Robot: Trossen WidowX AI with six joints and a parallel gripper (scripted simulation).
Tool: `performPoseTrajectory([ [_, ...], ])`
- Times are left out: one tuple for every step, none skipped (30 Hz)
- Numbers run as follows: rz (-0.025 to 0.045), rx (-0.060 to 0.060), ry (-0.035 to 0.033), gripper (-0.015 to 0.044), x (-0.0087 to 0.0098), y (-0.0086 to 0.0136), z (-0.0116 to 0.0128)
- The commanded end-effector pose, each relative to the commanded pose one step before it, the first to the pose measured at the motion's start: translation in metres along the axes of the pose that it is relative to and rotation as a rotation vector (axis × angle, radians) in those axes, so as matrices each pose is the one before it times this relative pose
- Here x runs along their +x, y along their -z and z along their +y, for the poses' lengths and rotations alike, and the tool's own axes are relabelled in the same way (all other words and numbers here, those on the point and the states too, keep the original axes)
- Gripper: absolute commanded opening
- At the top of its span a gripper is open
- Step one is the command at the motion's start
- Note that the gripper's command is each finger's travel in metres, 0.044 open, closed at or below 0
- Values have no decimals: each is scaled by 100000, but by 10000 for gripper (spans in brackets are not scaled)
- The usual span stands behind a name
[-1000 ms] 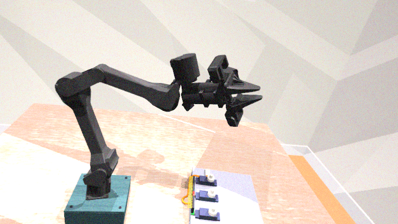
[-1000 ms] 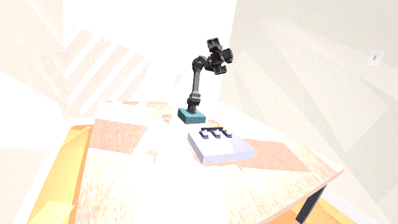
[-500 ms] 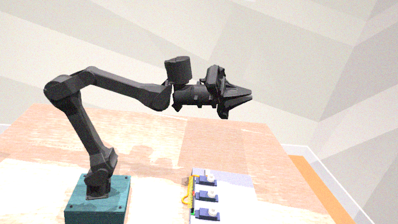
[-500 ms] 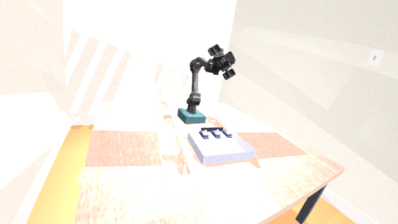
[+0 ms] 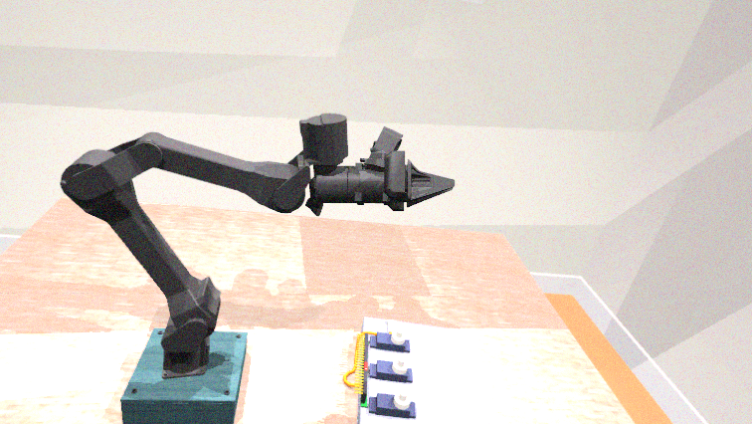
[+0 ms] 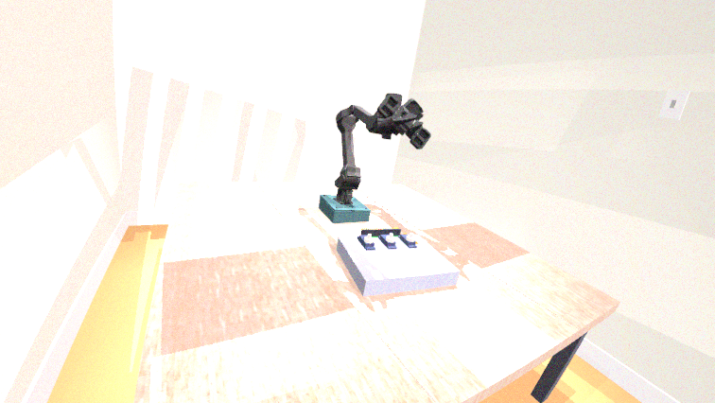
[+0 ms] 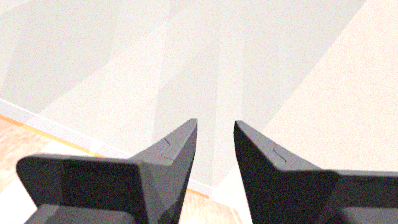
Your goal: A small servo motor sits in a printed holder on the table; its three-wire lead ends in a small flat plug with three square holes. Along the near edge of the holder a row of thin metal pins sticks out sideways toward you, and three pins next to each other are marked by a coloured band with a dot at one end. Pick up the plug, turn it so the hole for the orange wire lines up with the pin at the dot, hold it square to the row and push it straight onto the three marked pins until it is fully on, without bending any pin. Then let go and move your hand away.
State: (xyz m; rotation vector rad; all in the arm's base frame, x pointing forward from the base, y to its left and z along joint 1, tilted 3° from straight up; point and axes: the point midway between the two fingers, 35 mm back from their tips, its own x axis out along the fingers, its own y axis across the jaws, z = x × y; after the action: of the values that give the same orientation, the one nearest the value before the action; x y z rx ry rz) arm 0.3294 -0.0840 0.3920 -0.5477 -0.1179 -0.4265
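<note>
My gripper [image 5: 451,183] [image 7: 215,125] is raised high above the table and points out level, with a narrow gap between its fingertips and nothing in it. The pale holder [image 5: 378,323] [image 6: 409,282] lies well below it. Three dark blue servos with white hubs sit on it; the middle servo [image 5: 386,370] [image 6: 388,241] is one of them. The row of thin pins [image 5: 359,355] looks yellow and runs along the edge facing the arm base. Small red and green marks show beside it. An orange wire loop [image 5: 346,376] bulges out past the pins. The plug cannot be made out.
The arm stands on a teal base block [image 5: 231,357] [image 6: 350,216], across a gap from the pin edge of the holder. A black strip [image 6: 380,233] stands up along that edge. Sunlight washes out much of the wooden table [image 5: 363,258] [image 6: 239,300].
</note>
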Motion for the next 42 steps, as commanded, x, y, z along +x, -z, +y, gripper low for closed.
performPoseTrajectory([
  [-39,7714,-6134,115,-672,324,1452],
  [-142,2372,-1663,115,-186,33,381],
  [-103,2373,-1665,115,-184,44,382],
  [-65,2372,-1666,115,-182,54,382],
  [-26,2380,-1672,115,-180,64,384],
  [12,2370,-1663,115,-177,75,382],
  [50,2375,-1666,115,-176,85,382],
  [89,2384,-1669,115,-174,96,383],
  [128,2393,-1672,115,-173,107,383],
  [166,2380,-1658,115,-169,117,379],
  [204,2383,-1656,115,-168,127,378],
  [243,2389,-1654,115,-166,138,377],
  [282,2395,-1650,115,-164,149,375],
  [320,2399,-1646,115,-162,159,373],
  [356,2386,-1628,115,-159,169,368],
  [397,2407,-1632,115,-158,180,368],
  [433,2396,-1614,115,-155,190,363],
  [468,2390,-1598,115,-152,199,358],
  [504,2386,-1583,115,-149,209,353],
  [543,2399,-1579,115,-148,220,350],
  [579,2399,-1565,115,-145,230,345],
  [443,-339,-40,115,68,57,9],
  [886,-679,-84,115,137,114,19],
  [1331,-1022,-138,115,205,172,29],
  [1742,-1339,-202,115,268,224,40],
  [2150,-1656,-282,115,330,275,54],
  [2496,-1927,-373,115,384,317,68],
  [2645,-2049,-449,115,407,333,78],
  [2661,-2070,-508,115,411,332,86],
  [2652,-2071,-563,115,410,327,92],
  [2641,-2072,-617,115,410,323,99],
  [2628,-2072,-671,115,409,317,105],
  [2614,-2072,-725,115,409,312,111],
  [2598,-2073,-778,115,408,307,117],
  [2582,-2073,-831,115,408,301,122],
  [2565,-2073,-883,115,407,296,127],
  [2547,-2074,-936,115,406,290,133],
  [2528,-2074,-987,115,406,284,138],
  [2507,-2074,-1038,115,405,278,142],
  [2486,-2074,-1089,115,404,272,147],
  [2464,-2075,-1139,115,404,266,151],
  [2441,-2075,-1189,115,403,260,156],
])
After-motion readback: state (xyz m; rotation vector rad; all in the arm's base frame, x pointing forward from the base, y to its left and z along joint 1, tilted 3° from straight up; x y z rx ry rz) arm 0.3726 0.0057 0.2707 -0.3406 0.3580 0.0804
